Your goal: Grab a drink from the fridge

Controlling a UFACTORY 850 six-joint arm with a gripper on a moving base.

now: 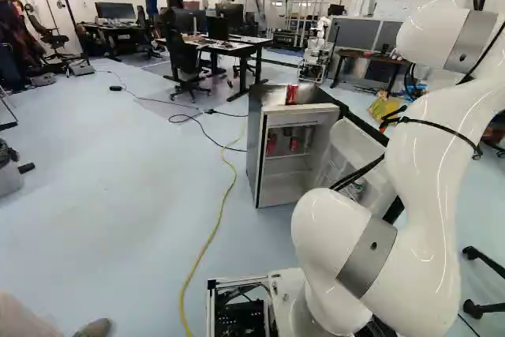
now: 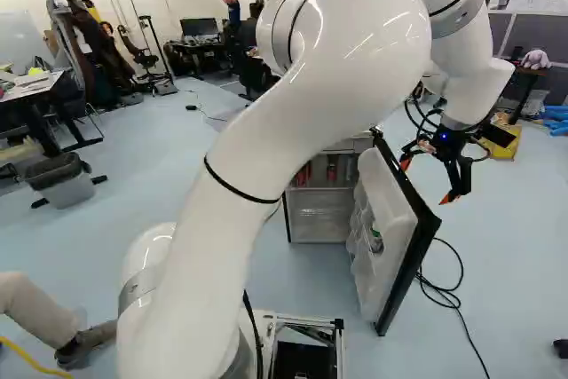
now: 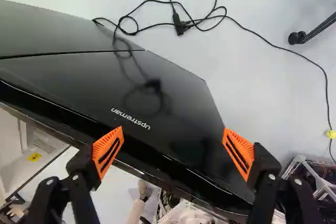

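Fridge [image 1: 270, 97] open, my gripper [image 3: 173, 129] empty outside its door

The fridge stands ahead of my base, its lit front showing beyond the door [image 2: 390, 197], which is swung well out. I am on the outer side of that door, above its dark face, with its edge running across the space between my fingers. They stand wide apart and grip nothing; whether either one touches the door I cannot tell. The drinks are out of my reach from here: two red cans [image 1: 282, 144] show inside, in the upper part of the fridge, and a red can on top [image 1: 292, 95] stands on its roof. Something small and green [image 2: 376, 239] sits in the door's inner rack.

I judge the grab to be likely finished, the can on the roof being the drink taken out, with the closing step not begun. Next I need to push the door toward closed from its outer side. Swinging across too low could catch a finger on it.
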